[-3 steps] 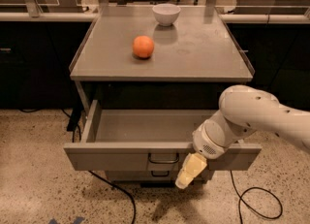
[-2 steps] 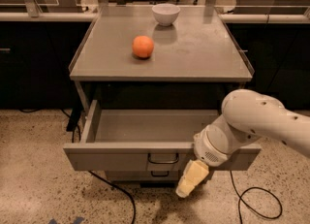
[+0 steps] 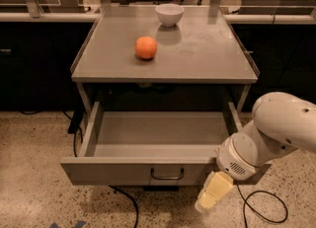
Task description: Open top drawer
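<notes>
Lower and further right than a second ago, the cream parallel-jaw gripper (image 3: 211,196) hangs, its opening impossible to tell, just under the right end of the wide grey metal top drawer (image 3: 113,171), already pulled far out. Best to back straight away without nudging the small dark bail handle (image 3: 167,174) up-left of it
</notes>
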Tool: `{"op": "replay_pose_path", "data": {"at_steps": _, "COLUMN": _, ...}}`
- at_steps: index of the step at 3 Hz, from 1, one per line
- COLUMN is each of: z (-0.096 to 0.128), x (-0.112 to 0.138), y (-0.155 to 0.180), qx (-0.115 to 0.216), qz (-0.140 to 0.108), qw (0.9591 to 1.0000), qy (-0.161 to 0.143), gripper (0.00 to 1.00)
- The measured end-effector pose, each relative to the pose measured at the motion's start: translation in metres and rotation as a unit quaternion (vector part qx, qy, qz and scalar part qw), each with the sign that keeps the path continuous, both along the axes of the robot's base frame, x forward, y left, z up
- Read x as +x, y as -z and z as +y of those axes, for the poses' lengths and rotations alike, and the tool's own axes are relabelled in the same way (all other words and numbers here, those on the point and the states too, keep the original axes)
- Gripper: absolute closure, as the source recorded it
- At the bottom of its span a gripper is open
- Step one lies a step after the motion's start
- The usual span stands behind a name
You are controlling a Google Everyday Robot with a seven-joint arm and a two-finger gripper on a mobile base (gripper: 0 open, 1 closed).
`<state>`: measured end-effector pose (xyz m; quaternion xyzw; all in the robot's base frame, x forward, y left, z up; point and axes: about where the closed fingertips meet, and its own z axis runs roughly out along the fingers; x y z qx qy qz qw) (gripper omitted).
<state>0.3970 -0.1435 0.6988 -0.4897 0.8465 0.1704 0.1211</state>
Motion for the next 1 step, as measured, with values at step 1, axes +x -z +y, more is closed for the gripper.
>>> {"op": "replay_pose_path", "data": {"at_steps": 1, "z": 0.0, "x": 0.0, "y": 0.0, "qx": 0.0, "qz": 0.0, "qw": 1.0, "qy": 0.0, "gripper": 0.0}}
